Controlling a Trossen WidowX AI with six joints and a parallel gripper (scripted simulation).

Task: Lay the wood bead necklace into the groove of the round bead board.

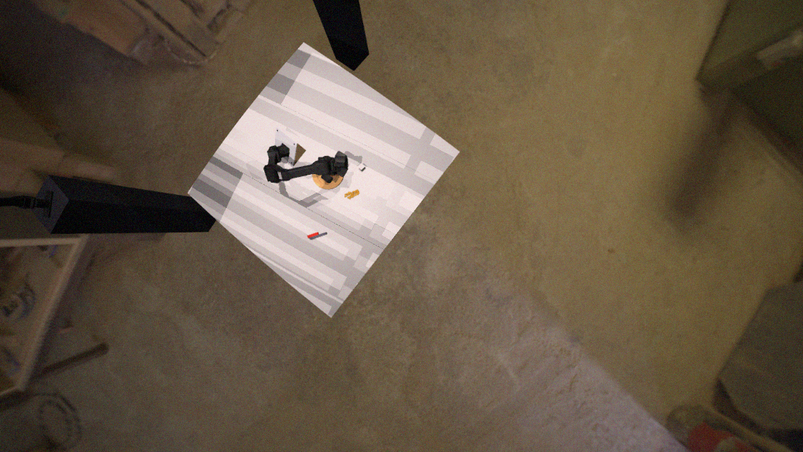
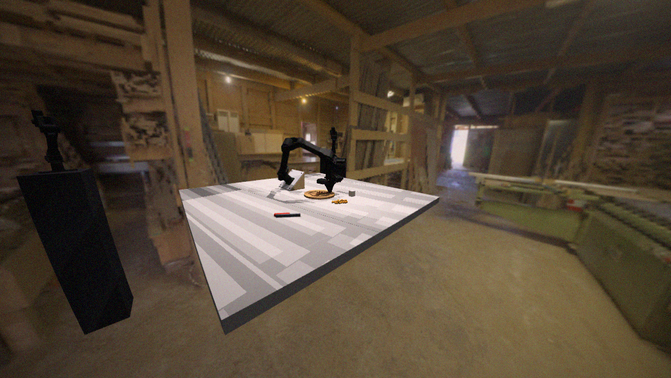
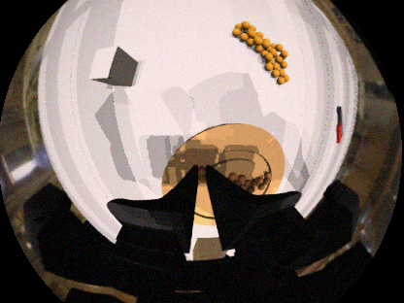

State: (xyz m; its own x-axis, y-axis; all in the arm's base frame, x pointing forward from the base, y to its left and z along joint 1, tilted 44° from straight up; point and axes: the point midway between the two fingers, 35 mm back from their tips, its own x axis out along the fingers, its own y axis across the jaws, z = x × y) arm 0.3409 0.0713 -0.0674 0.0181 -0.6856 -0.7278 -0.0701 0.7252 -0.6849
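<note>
The wood bead necklace (image 3: 250,183) is a bunch of small brown beads over the right part of the round bead board (image 1: 336,183) (image 2: 311,194) (image 3: 233,135). The board is tan, with thin curved groove lines. My gripper (image 2: 330,190) (image 3: 201,169) points down over the board and is shut on the necklace, with one brown bead showing between the fingertips in the wrist view. The other beads lie in a loose clump to the right of the fingers there. The fingers hide part of the board and perhaps more beads. Whether the clump rests in the groove I cannot tell.
A clump of orange beads (image 1: 352,194) (image 2: 339,201) (image 3: 264,48) lies beyond the board. A small grey block (image 1: 362,167) (image 2: 351,192) (image 3: 125,69) stands nearby. A red and dark stick (image 1: 316,235) (image 2: 286,215) (image 3: 339,125) lies farther off. A white wedge (image 2: 294,178) stands by the arm's base.
</note>
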